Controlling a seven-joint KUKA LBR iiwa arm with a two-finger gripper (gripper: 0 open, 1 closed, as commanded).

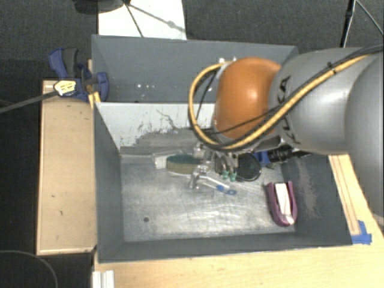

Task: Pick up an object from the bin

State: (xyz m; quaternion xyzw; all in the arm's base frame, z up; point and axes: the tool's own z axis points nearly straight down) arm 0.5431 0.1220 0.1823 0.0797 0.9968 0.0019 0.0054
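**A:** Where the back wall of the grey bin [111, 185] comes down to its floor, what lies furthest left?

**B:** One flat oblong thing [179, 164], dull olive-green with a pale, clearish end. It lies on the floor near the back wall, about the middle of the bin. Its long axis runs nearly left to right across the view. The pale end points left and the green end points right, towards the gripper [204, 180].

**A:** And the gripper itself?

**B:** Its metal tip sits low over the floor, right at the green end of the oblong thing. Whether it touches that end or is only just beside it, I cannot tell. Whether it stands apart or together I cannot tell either, because the orange cover [246, 98] and the looped cables [195, 110] hang over it.

**A:** What comes next to the right?

**B:** One small pale stick [223, 188] with a blue tip, on the floor just beside the gripper. Its long axis slants, with the blue tip towards the lower right. After it comes one black round thing [249, 168], tucked under the arm [336, 101]. Just behind that is one small blue thing [261, 158], partly hidden, and I cannot make out its shape.

**A:** Anything further right?

**B:** One purple and white thing [282, 203], well apart from the gripper, near the right wall and towards the front. Its long axis runs roughly front to back, slightly tilted.
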